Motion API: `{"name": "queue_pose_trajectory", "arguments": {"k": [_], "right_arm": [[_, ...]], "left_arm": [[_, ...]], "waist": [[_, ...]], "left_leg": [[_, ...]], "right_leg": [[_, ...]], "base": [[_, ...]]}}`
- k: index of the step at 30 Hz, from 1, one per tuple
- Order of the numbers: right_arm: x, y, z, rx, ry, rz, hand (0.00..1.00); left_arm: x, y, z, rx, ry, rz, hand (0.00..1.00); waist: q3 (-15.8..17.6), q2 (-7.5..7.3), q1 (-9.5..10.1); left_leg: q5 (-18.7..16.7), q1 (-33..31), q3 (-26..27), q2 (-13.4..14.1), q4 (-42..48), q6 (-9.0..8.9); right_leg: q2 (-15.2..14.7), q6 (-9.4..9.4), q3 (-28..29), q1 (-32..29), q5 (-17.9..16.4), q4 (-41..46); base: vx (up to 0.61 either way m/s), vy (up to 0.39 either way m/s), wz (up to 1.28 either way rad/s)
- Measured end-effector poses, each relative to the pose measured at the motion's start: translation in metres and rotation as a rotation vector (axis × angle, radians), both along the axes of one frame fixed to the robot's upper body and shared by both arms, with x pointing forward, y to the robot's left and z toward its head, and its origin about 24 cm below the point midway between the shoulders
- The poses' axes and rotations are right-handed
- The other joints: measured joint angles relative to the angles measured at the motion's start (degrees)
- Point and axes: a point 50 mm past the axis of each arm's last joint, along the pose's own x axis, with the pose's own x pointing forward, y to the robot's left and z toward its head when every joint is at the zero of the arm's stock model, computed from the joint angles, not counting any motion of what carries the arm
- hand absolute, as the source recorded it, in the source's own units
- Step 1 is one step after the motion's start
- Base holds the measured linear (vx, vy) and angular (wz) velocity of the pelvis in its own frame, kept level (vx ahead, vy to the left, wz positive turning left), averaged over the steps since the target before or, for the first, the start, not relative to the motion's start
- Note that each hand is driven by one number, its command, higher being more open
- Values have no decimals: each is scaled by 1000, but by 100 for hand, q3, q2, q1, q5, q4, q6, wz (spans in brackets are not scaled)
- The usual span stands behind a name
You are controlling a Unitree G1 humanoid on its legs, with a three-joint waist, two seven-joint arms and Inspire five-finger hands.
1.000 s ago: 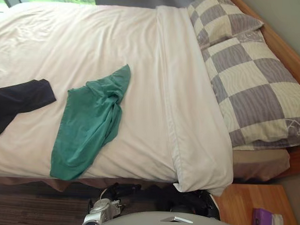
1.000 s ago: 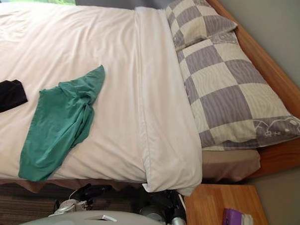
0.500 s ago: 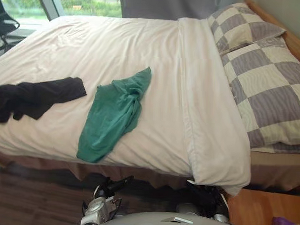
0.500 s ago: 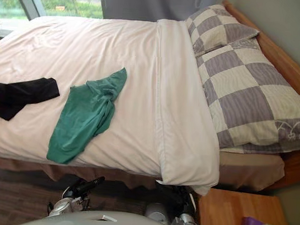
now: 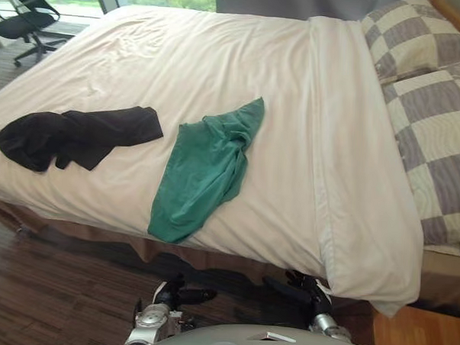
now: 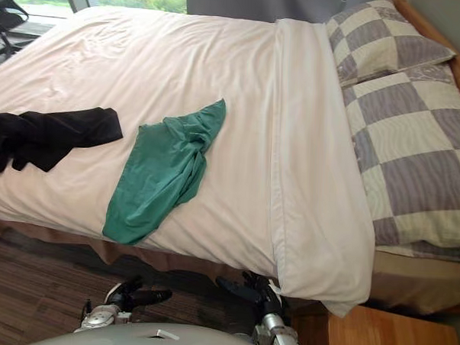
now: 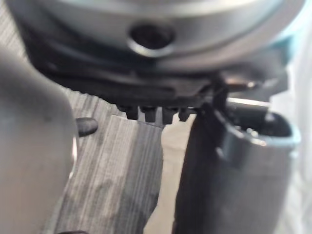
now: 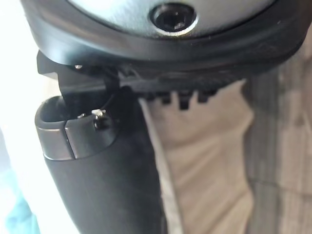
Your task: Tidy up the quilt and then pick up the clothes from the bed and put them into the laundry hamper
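- Quilt – white, spread smooth over the bed, its turned-back band beside the checked pillows; one corner droops over the near edge at the head end
- Green garment lies crumpled mid-bed, its tail reaching the near edge; black garment sits bunched toward the foot end, just apart from it
- Both look light and limp, likely to trail — a pinch on the green one's twisted middle should gather most cloth
- Left hand and right hand hang low before the near edge, clear of the cloth; their fingers are spread open
- Dark wood floor, an office chair past the foot end, a wooden bedside table by the head corner
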Motion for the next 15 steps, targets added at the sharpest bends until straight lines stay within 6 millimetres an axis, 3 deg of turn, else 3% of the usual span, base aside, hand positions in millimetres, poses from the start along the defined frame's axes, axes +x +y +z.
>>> {"name": "queue_pose_trajectory", "arguments": {"k": [3,5,7,8,10,12,13,15], "right_arm": [[1,2,0,-14,15,21,100],[5,5,0,-33,20,32,100],[9,6,3,-57,7,36,100],[10,6,4,-53,2,30,100],[16,5,8,-47,-22,16,100],[23,2,12,-61,-51,17,100],[30,-2,15,-78,-65,11,100],[30,-7,15,-96,-64,-16,100]], "left_arm": [[6,-5,3,-21,-20,-11,100],[17,-6,8,-23,-85,-24,100],[29,-8,15,-38,-152,-44,100],[30,-10,16,-38,-155,-57,100],[28,-11,15,-47,-145,-79,100],[26,-14,14,-71,-136,-84,100],[24,-14,12,-73,-136,-84,100],[20,-14,11,-76,-125,-83,100]], "waist": [[124,14,17],[361,-67,22],[525,-95,3],[542,-84,1],[513,-122,-29],[555,-60,-82],[594,24,-167],[621,-8,-276]], "left_leg": [[-120,14,-60,84,467,-31],[-417,-352,-77,194,1542,-11],[-530,-1045,-209,260,2965,-3],[-534,-1126,-202,300,3122,0],[-629,-1078,-116,175,2839,48],[-857,-1024,-39,147,2510,63],[-944,-973,-6,235,2433,132],[-932,-738,-11,399,2157,135]], "right_leg": [[44,-49,55,285,-2,46],[46,-158,53,351,-91,267],[-48,-35,54,186,-416,738],[-75,-17,87,85,-469,925],[-285,94,309,-344,-653,1391],[-378,133,422,-617,-663,1462],[-460,189,582,-738,-629,1482],[-784,375,852,-777,-604,1482]], "base": [[40,-56,26],[-51,10,7],[-112,61,7],[-106,124,-7],[-114,154,-22],[-151,177,-26],[-154,228,-28],[-85,210,-21]]}}
